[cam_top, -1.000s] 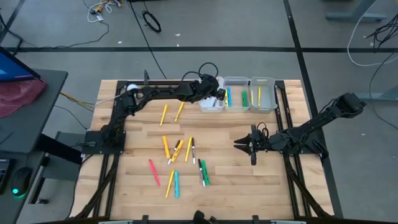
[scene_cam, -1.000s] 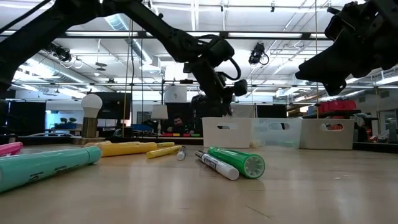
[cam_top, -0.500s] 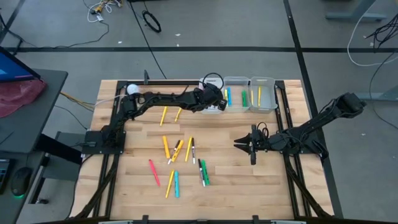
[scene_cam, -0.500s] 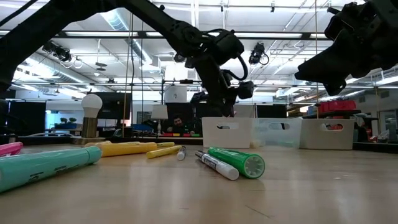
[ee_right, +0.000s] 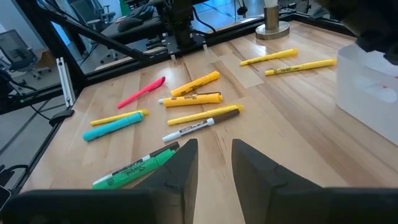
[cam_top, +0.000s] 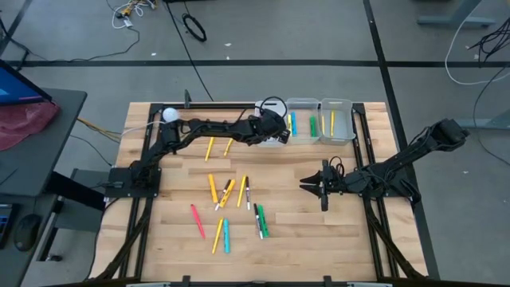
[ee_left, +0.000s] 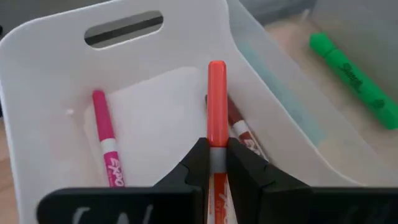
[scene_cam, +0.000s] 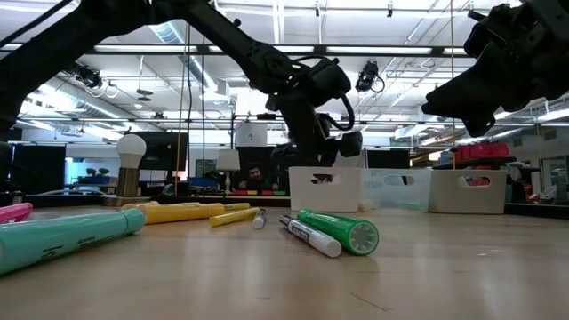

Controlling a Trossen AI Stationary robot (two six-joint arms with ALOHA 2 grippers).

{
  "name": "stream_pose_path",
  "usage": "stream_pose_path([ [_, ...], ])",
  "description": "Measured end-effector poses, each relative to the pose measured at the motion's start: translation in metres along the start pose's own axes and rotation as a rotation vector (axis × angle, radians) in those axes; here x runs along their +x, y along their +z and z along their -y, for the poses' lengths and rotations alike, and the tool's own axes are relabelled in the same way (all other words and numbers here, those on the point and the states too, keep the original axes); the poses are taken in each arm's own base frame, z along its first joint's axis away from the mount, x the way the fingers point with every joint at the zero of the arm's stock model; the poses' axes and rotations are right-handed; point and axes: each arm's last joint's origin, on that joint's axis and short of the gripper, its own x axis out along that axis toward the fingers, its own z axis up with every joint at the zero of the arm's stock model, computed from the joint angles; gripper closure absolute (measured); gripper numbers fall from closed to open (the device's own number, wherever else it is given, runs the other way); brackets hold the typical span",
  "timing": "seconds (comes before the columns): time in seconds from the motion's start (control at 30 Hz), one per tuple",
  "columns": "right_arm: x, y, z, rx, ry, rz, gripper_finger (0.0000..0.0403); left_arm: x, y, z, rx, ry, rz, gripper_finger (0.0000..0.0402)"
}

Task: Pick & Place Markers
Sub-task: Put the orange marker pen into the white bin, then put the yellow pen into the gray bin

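My left gripper (cam_top: 275,127) is over the white bin (ee_left: 56,81) at the table's far edge, shut on an orange marker (ee_left: 216,93). A pink marker (ee_left: 104,134) and a red one (ee_left: 242,130) lie on the bin's floor. My right gripper (cam_top: 307,184) waits open above the table's right middle, touching nothing. Several loose markers (cam_top: 227,191) in yellow, orange, pink, cyan and green lie flat mid-table; the low view shows a cyan one (scene_cam: 342,231) nearest. My left gripper pinches the orange marker's barrel (ee_left: 216,163) between its two fingers. The marker runs along the fingers and sticks out past their tips. Its orange end (ee_left: 216,68) points into the white bin. Whether that end touches the bin's floor cannot be told.
Two clear bins (cam_top: 303,119) (cam_top: 339,119) stand right of the white one along the far edge, with markers inside; a green marker (ee_left: 348,65) lies in the nearer one. A white bulb-shaped object (cam_top: 168,113) stands at the far left. Bare wood lies toward the near edge.
My left arm has stretched out flatter, and its gripper has dipped toward the white bin, keeping hold of the orange marker. The right arm and the loose markers have not moved.
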Motion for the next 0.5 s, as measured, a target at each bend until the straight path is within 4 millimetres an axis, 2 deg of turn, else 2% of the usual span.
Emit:
stream_pose_path([
  [0.27,0.0000,-0.0006,0.0003,-0.004,-0.003,-0.006,0.0305,0.0088,-0.0085,0.0002,0.003,-0.002,-0.020,0.0337],
  [0.5,0.0000,-0.0008,0.0004,-0.005,-0.003,-0.008,0.0305,0.0100,-0.0079,-0.0006,-0.003,-0.017,-0.031,0.0307],
])
